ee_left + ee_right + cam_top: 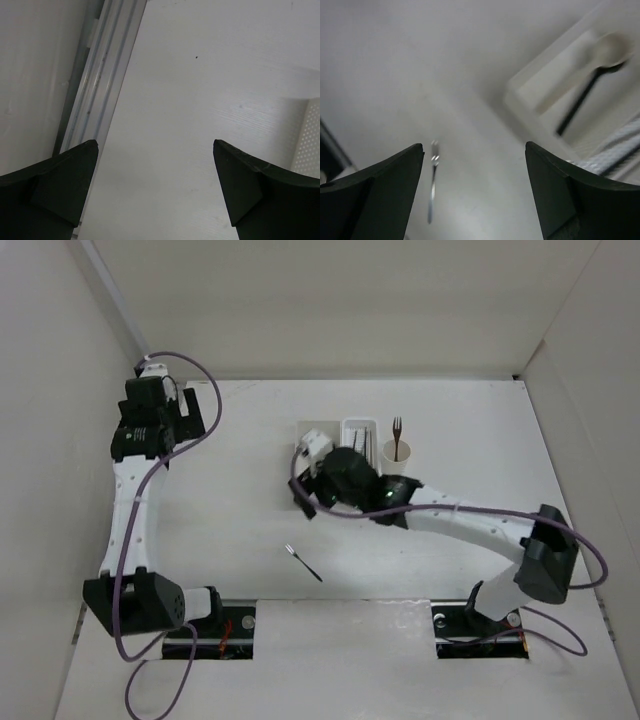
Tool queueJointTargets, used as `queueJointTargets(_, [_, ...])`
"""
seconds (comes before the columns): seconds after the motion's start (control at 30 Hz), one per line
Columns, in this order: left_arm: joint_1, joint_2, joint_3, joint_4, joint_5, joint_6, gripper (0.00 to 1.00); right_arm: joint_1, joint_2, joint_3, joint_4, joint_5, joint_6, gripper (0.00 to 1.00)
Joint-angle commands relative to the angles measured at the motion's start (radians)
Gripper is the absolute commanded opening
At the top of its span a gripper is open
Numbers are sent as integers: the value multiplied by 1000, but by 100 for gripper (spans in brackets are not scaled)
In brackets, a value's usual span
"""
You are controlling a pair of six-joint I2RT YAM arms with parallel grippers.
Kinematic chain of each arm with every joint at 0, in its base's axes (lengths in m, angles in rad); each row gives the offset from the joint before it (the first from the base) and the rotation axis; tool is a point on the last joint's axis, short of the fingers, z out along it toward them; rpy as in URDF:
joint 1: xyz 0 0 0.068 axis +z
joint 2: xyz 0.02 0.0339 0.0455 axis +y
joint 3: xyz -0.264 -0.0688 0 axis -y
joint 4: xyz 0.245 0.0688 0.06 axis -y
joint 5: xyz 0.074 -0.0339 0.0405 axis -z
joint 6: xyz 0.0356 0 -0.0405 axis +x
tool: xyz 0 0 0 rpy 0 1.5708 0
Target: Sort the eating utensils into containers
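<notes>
My right gripper [314, 488] hovers open and empty at mid-table, in front of the containers. In the right wrist view its jaws [474, 146] stand wide apart above the table, with the small silver fork [432, 185] lying near the left finger; the fork also shows in the top view [303, 562]. The white square box [555, 85] holds the pale wooden spoon [600, 55] and the black spoon [580, 102]. The perforated tray [360, 432] holds chopsticks. The brown fork [397, 430] stands in the beige cup [397, 452]. My left gripper [150, 405] is open and empty at the far left; its jaws [155, 145] are wide.
White walls enclose the table on the left, back and right. A metal rail [100, 75] runs along the left wall beside my left gripper. A perforated white edge [307, 137] shows at the right of the left wrist view. Purple cables loop off both arms.
</notes>
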Motion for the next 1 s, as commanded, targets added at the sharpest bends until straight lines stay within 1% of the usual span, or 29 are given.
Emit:
queueJointTargets(0.0, [-2,-106,-49,20,21,-5,100,110,95,-5,-192,-102,75,87])
queueJointTargets(0.03, [-2,-135,-60,20,21,-5,100,125,142,4,-204,-102,96,85])
queueJointTargets(0.2, [-2,-206,-106,20,43,-5,100,192,259,66,-250,-89,140,74])
queueJointTargets(0.23, [-2,-215,-117,20,43,-5,100,206,276,66,-262,-89,159,74])
queueJointTargets(0.3, [-2,-232,-128,20,43,-5,100,206,316,66,-276,-80,199,70])
queueJointTargets(0.37, [-2,-246,-139,20,43,-5,100,206,316,35,-276,-80,222,69])
queueJointTargets(0.5, [-2,-255,-149,20,52,-5,100,245,316,-29,-218,-89,254,68])
queueJointTargets(0.57, [-2,-255,-149,20,52,-5,100,271,335,-29,-209,-98,264,68])
queueJointTargets(0.73, [-2,-255,-149,20,70,-5,100,312,443,84,-259,-66,264,67])
queueJointTargets(0.8, [-2,-255,-149,20,70,-5,100,312,454,93,-273,-25,296,61])
queueJointTargets(0.9, [-2,-255,-149,20,70,4,100,312,477,72,-273,-6,331,60])
queueJointTargets(0.97, [-2,-246,-149,20,70,4,100,312,477,40,-255,-20,340,57])
